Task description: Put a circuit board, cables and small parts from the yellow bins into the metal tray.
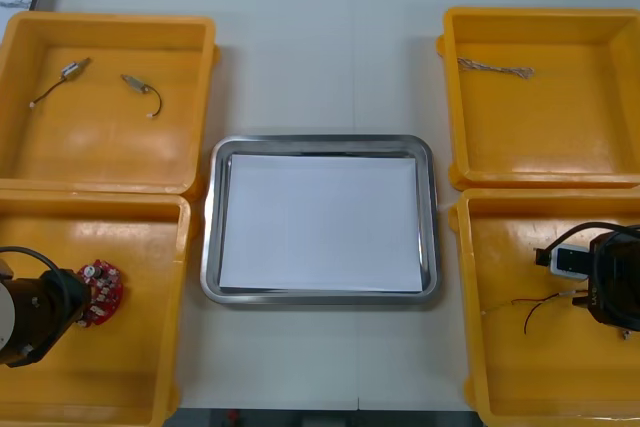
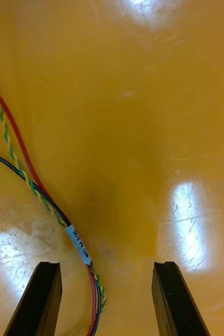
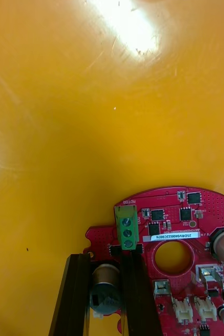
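Observation:
A round red circuit board (image 1: pixel 102 290) (image 3: pixel 174 252) lies in the near left yellow bin (image 1: pixel 130 367). My left gripper (image 1: pixel 78 302) (image 3: pixel 106 296) is shut on it, its fingers (image 3: pixel 77 294) clamped on a cylindrical component at the board's edge. In the near right yellow bin (image 1: pixel 510 367), my right gripper (image 1: pixel 592 295) (image 2: pixel 106 299) stands open just above the floor. A red and yellow cable (image 1: pixel 540 305) (image 2: pixel 80 244) with a white label runs between its fingers, close to one fingertip (image 2: pixel 41 299). The metal tray (image 1: pixel 318 295), white inside, sits at the middle.
The far left yellow bin (image 1: pixel 100 152) holds two small metal parts (image 1: pixel 75 70) (image 1: pixel 135 82) with thin wires. A twisted cable (image 1: pixel 495 70) lies in the far right yellow bin (image 1: pixel 545 147). Bare table surrounds the tray.

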`<control>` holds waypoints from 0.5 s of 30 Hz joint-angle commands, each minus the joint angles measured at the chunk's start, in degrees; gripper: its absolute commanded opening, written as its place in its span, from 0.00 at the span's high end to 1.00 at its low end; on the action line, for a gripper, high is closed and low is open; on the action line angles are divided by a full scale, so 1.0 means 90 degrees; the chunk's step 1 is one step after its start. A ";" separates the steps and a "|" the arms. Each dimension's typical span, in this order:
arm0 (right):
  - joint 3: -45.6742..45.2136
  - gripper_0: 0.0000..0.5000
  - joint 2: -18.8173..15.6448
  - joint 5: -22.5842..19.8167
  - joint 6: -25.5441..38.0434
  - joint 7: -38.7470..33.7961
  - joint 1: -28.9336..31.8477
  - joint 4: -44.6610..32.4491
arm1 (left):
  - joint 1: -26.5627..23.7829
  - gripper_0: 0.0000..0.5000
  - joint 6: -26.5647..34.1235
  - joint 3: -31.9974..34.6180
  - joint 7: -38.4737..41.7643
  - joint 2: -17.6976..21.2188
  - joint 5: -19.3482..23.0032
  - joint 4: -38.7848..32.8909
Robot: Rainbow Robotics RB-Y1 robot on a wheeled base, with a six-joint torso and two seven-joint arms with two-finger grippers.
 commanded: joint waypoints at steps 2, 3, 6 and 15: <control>0.0254 0.00 -0.0110 0.0139 -0.0228 0.0074 0.0135 0.0042 | 0.0557 1.00 -0.0040 -0.0313 0.0275 -0.0241 0.0042 -0.0258; 0.0263 0.00 -0.0110 0.0139 -0.0228 0.0074 0.0125 0.0052 | 0.0577 1.00 -0.0040 -0.0332 0.0285 -0.0241 0.0042 -0.0268; 0.0293 0.00 -0.0110 0.0139 -0.0228 0.0074 0.0125 0.0042 | 0.0635 1.00 -0.0040 -0.0381 0.0304 -0.0241 0.0072 -0.0317; 0.0381 0.00 -0.0110 0.0276 -0.0277 0.0074 0.0135 0.0052 | 0.0557 0.05 -0.0020 -0.0293 0.0275 -0.0202 0.0023 -0.0307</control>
